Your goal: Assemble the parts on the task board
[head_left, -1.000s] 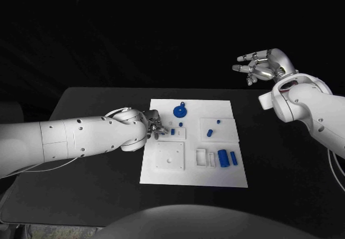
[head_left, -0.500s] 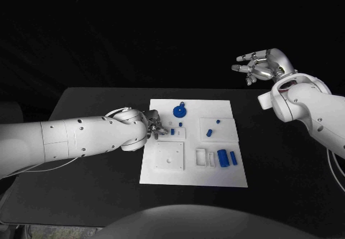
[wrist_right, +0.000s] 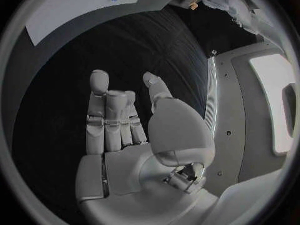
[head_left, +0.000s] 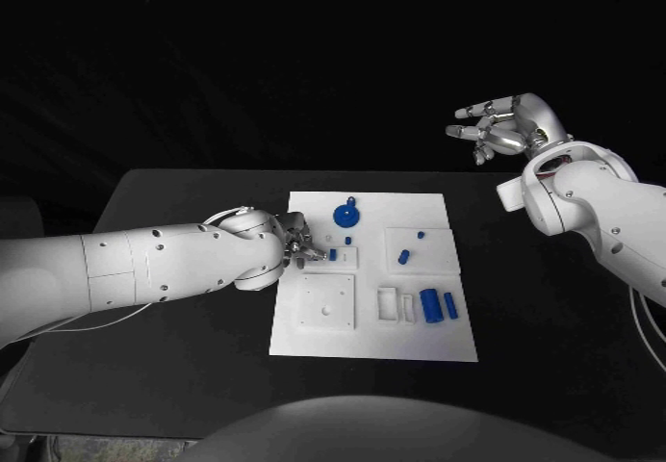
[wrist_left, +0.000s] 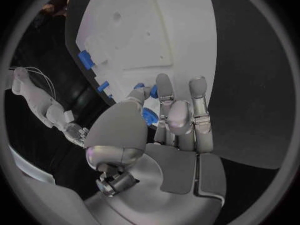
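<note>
- Black tabletop (head_left: pixel 181 366) under dark surroundings carried the white task board (head_left: pixel 313 342) at its middle.
- My left hand (head_left: pixel 294 243) sat low at the board's left edge, fingers partly closed and empty, the thumb tip just beside a small blue part (wrist_left: pixel 147 116) in the left wrist view.
- My right hand (head_left: pixel 502 125) hung high above the far right of the table, well apart from the board, fingers loosely spread and holding nothing.
- On the board lay the other pieces: a round blue disc (head_left: pixel 347 212) near the far edge, a small blue peg (head_left: pixel 404 257) to the right of centre, and a pair of blue cylinders (head_left: pixel 439 305) near the right edge, beside white slotted blocks (head_left: pixel 397 305).
- By my reckoning, the blue part already stood in the small white fixture (head_left: pixel 342 256) just beside my left fingertips.
- Whether the part still needed a gentle, straight press down I could not tell.
</note>
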Controlling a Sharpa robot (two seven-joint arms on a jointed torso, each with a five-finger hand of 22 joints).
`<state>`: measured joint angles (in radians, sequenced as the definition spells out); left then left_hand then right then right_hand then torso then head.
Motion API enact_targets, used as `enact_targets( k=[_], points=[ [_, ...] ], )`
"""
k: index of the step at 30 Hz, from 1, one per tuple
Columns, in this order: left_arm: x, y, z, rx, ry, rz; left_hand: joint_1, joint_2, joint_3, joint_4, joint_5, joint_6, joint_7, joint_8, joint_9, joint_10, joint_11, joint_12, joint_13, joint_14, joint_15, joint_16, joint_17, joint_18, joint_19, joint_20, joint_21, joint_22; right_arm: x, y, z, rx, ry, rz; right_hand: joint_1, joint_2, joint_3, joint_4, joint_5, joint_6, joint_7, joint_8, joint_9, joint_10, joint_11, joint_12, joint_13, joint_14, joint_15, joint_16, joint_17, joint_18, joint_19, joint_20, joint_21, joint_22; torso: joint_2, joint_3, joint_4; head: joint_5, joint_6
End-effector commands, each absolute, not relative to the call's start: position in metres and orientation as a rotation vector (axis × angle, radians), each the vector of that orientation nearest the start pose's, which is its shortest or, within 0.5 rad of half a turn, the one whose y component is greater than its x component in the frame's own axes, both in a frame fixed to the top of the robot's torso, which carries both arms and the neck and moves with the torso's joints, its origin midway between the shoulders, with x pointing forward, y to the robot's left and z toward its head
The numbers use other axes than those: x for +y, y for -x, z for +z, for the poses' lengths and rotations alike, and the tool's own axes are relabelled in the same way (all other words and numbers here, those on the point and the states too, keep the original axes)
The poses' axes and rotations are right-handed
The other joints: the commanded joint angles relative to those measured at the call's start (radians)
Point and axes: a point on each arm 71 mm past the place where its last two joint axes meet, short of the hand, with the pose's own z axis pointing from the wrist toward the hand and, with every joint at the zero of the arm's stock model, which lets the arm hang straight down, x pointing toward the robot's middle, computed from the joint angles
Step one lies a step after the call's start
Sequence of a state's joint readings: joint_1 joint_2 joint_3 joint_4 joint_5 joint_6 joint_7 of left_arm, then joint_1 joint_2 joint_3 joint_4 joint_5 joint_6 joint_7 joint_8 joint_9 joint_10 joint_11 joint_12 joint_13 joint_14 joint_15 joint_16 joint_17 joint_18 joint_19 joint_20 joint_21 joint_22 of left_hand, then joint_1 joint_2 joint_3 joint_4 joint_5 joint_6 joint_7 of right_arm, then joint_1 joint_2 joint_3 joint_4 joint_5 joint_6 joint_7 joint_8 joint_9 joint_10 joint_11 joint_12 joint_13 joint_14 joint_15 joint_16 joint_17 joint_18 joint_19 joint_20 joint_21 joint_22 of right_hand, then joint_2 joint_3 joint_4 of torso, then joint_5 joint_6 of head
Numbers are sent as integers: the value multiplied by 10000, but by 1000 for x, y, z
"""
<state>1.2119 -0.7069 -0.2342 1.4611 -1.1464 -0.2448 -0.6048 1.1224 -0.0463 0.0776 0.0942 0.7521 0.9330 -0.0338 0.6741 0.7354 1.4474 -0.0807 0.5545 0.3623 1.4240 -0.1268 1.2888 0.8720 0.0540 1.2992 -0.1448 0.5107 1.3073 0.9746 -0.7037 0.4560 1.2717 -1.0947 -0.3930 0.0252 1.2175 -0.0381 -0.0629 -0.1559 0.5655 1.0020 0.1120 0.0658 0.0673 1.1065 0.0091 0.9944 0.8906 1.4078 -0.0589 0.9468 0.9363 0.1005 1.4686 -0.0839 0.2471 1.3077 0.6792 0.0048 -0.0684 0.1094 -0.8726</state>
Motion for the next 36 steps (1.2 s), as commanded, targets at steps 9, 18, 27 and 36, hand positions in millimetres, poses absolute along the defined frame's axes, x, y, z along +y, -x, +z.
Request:
enact_targets(
  k=[9,18,27,36],
  points=[
    [185,-467,-275,21528,2562,-2755,439,-184,-522,746,-160,-15,35,-4,-30,-42,-7,80,7,16,-25,-76,-74,-166,77,15,-71,161,-244,-546,-145,13703,-5068,9178,-103,-6,4,108,74,36,4,-30,-11,-15,-30,41,-16,-26,-47,10,-20,139,312,25,-20,177,-9,-6,3,-22,0],
    [187,-468,-274,21455,2568,-2740,464,-358,-1037,1094,-1141,0,78,18,-36,-81,19,105,12,-25,-11,-124,-173,-176,65,19,-108,155,-245,-546,-145,13694,-5083,9160,-108,-16,-6,142,96,28,6,-29,-11,-14,-28,40,-18,-22,-46,21,-10,138,313,26,-14,178,-10,-10,9,-29,0],
    [188,-468,-273,21407,2597,-2741,536,-672,-1245,1713,-1340,-23,103,103,-7,-92,35,140,4,-35,-6,-127,-221,-176,81,19,-132,160,-245,-547,-145,13676,-5094,9151,-97,-45,-27,201,154,8,8,-31,-11,-21,-25,33,-28,-25,-45,18,-13,140,313,28,-23,178,-8,-8,6,-28,0],
    [190,-467,-273,21389,2630,-2731,344,-887,-1240,1884,-1566,-28,127,139,6,-104,50,143,0,-50,2,-144,-257,-174,82,26,-151,159,-245,-547,-146,13678,-5106,9139,-86,-69,-47,264,223,-17,12,-30,-11,-20,-24,32,-32,-26,-42,20,-11,141,313,30,-24,177,-9,-4,4,-31,0]
  ],
)
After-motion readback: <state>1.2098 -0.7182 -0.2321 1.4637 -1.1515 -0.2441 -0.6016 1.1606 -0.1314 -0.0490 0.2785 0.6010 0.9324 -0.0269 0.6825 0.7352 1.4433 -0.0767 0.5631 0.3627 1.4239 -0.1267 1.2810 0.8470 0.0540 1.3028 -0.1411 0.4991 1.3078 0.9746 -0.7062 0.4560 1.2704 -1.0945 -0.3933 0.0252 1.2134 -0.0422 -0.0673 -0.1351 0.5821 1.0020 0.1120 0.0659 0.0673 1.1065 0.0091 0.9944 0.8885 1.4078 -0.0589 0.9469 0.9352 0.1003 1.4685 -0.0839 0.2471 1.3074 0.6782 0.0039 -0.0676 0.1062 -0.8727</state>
